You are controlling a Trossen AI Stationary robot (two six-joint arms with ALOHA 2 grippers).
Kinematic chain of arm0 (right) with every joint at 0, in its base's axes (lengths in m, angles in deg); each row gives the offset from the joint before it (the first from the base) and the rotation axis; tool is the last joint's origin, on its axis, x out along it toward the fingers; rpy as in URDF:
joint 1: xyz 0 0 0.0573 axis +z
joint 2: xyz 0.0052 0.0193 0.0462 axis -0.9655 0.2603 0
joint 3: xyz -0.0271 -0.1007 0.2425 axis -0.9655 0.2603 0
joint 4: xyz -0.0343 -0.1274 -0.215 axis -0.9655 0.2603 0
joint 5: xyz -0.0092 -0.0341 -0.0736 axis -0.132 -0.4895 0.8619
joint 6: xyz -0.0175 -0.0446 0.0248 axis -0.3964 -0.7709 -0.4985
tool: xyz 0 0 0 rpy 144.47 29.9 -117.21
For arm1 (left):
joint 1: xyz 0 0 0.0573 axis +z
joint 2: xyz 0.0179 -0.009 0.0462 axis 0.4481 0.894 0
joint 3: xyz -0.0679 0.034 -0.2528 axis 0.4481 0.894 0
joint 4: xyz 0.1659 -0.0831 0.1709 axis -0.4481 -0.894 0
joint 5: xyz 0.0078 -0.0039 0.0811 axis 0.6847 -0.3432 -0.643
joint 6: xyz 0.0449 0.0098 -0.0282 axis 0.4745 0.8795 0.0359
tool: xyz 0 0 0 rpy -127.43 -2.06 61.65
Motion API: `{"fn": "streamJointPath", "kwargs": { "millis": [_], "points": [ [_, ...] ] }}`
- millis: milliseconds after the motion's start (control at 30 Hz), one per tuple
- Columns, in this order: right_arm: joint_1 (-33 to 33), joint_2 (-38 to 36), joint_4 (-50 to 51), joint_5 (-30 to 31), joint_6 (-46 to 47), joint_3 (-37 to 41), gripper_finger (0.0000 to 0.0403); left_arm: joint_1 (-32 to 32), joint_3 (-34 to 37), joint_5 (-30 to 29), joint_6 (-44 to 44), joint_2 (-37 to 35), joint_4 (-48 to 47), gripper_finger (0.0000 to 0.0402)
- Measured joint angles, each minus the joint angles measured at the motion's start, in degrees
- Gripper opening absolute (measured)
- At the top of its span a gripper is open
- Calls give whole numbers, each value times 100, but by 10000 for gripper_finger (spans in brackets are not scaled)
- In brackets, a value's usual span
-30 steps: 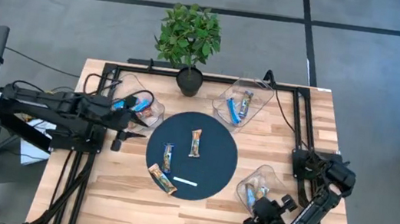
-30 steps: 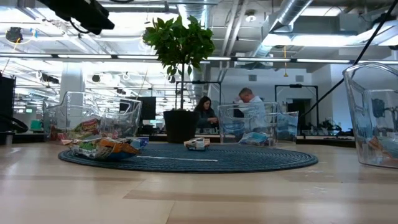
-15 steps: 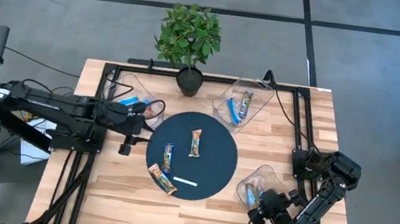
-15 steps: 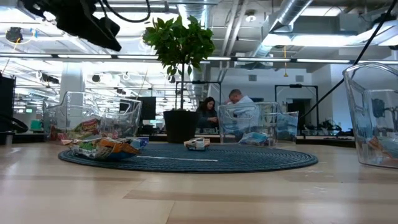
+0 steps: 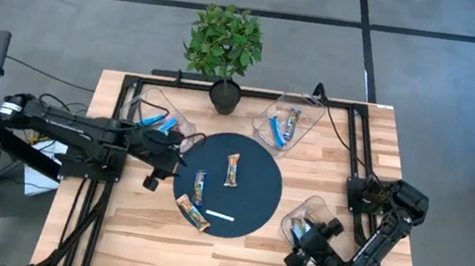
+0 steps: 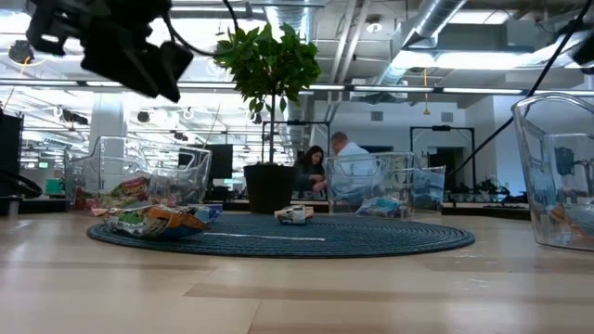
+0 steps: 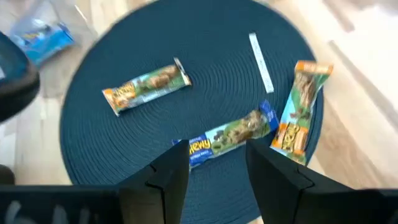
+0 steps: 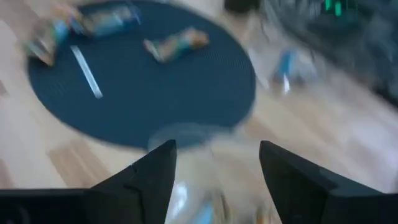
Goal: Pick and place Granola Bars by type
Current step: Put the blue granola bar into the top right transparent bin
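- High view: the round blue mat (image 5: 247, 199) lay mid-table and carried three Granola Bars (image 5: 232, 170), namely one near its centre, one toward the left arm's side (image 5: 199, 186) and one at its near-left edge (image 5: 193, 213), with a thin white strip (image 5: 220, 214) just beside the last.
- High view: three clear trays stood around the mat, one at its far left (image 5: 155, 115), one at its far right (image 5: 292, 113) and one at its near right (image 5: 309, 218); each held bars, too small to count.
- High view: the left gripper (image 5: 158, 161) hovered at the mat's left edge; the right gripper (image 5: 299, 242) was over the near-right tray. Finger spread was not readable here.
- High view: a potted plant (image 5: 224, 50) stood beyond the mat's far edge.
- Low view: the mat lay edge-on, bars on it partly overlapping and hard to separate; the left arm (image 6: 121, 46) hung dark above the mat's left end, its fingers hidden. Two people (image 6: 336, 162) sat in the room behind the mat, partly screened by a tray.
- Left wrist view: the left gripper's fingers (image 7: 168, 177) were spread apart, holding nothing, over the mat with all three bars and the strip visible.
- Right wrist view: blurred; the right gripper's fingers (image 8: 149, 174) stood apart and empty, the mat beyond them, tray contents indistinct.
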Motion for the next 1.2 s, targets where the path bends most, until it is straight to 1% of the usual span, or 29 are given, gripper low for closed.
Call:
{"fn": "streamJointPath", "kwargs": {
  "millis": [133, 233, 333, 433, 500, 700, 833, 967, 1200],
  "points": [
    [-116, 0, 2, 875, -390, -99, 215, 0, 0, -39, 288, 546, 167, 153],
    [-223, 2, -1, 1288, -598, -132, 210, -12, -29, -229, 637, 976, 251, 153],
    [-310, 2, -2, 1576, -716, -139, 206, -117, -132, -619, 988, 1435, 255, 153],
    [-385, 2, -20, 1794, -785, -136, 203, -310, -266, -1146, 1273, 1870, 251, 153],
    [-410, 2, -65, 1857, -864, -136, 203, -460, -341, -1433, 1471, 2127, 248, 153],
    [-364, 4, -93, 1844, -862, -133, 202, -852, -632, -1941, 1927, 2849, 236, 153],
    [-304, 4, -111, 1835, -864, -132, 200, -1014, -797, -1991, 2230, 3188, 221, 153],
    [-293, 4, -114, 1835, -864, -132, 199, -1092, -1018, -2218, 2479, 3510, 7, 156],
    [-293, 4, -141, 1833, -867, -132, 197, -1095, -1210, -2312, 2858, 3957, -69, 176]
  ]
}}
